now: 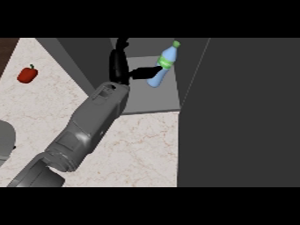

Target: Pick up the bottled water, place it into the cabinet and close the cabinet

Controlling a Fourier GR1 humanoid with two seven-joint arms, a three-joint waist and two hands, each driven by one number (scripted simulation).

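Pale-blue bottled water (163, 67), green cap and label, standing inside cabinet (153, 105); left hand (121, 66) open beside it

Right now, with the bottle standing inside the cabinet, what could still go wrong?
1. The bottled water is standing, cap up, free of the left hand; if knocked, it may topple on the cabinet floor.
2. The forearm reaches deep into the opening, so pulling back could clip the bottle or the cabinet's side wall.
3. The dark cabinet door stands open, so closing is not yet done.
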